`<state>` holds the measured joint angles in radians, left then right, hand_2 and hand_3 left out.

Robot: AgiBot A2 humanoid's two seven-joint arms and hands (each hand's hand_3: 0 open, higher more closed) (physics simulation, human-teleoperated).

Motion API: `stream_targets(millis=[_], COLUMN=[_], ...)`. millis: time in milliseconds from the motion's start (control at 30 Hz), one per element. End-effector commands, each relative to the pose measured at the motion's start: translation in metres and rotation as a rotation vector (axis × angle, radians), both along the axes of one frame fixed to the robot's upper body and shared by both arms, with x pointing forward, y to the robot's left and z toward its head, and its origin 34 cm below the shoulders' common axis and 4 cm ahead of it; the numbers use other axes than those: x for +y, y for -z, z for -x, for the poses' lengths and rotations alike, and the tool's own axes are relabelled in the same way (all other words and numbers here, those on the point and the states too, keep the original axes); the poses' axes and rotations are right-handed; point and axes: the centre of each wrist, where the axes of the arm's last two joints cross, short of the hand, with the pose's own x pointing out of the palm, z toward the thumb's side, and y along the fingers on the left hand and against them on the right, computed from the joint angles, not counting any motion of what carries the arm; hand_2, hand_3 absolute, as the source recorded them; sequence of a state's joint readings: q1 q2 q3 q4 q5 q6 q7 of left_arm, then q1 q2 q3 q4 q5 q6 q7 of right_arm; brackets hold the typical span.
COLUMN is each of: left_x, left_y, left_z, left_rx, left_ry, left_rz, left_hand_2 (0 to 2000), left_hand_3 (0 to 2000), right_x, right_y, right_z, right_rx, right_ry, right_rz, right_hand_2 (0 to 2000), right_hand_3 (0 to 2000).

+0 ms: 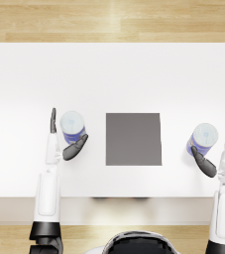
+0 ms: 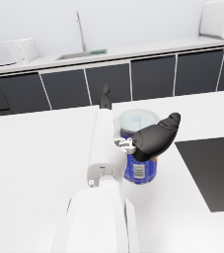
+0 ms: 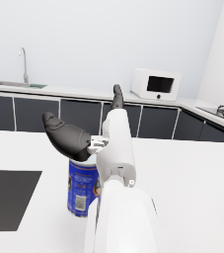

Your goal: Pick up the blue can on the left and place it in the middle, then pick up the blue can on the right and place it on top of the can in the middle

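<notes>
right hand [image 3: 91, 136] spread, blue can [image 3: 84, 190] beside

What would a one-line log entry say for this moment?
stage: pre-grasp | left hand: open around left blue can | right hand: open around right blue can | grey mat: bare | cans: upright on white table

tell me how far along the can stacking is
Nothing is done yet: the grey mat in the middle is bare. The left hand brackets the left can and the right hand brackets the right can, fingers apart, neither lifted. Both placements remain.
</notes>
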<state>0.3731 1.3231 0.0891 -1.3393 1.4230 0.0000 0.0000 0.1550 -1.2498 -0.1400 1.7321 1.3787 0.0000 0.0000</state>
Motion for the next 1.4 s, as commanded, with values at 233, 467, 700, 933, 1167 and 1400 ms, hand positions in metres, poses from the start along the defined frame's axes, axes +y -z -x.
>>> stream_targets(millis=[233, 467, 700, 933, 1167, 1400], left_x=[-0.003, -0.009, -0.009, -0.009, -0.01, -0.023], left_y=[0.034, 0.051, 0.059, 0.059, 0.061, 0.026], left_z=[-0.017, -0.021, -0.028, -0.034, -0.039, -0.031], left_rx=[0.147, 0.221, 0.263, 0.274, 0.283, 0.134], left_ry=[-0.016, -0.013, -0.033, -0.043, -0.052, 0.031], left_rz=[0.015, 0.02, 0.04, 0.062, 0.081, 0.076], left_hand_2=[0, 0, 0, 0, 0, 2000], left_hand_3=[0, 0, 0, 0, 0, 1520], right_x=[-0.007, -0.006, 0.002, 0.0, 0.004, 0.023], right_y=[0.048, 0.081, 0.091, 0.109, 0.109, 0.069], right_z=[-0.024, -0.041, -0.055, -0.063, -0.068, -0.057], right_rx=[0.19, 0.322, 0.368, 0.443, 0.446, 0.288], right_ry=[0.028, 0.036, 0.029, 0.049, 0.008, -0.199], right_rz=[-0.048, -0.083, -0.104, -0.135, -0.137, -0.076], right_hand_2=[0, 0, 0, 0, 0, 2000], right_hand_3=[0, 0, 0, 0, 0, 1520])
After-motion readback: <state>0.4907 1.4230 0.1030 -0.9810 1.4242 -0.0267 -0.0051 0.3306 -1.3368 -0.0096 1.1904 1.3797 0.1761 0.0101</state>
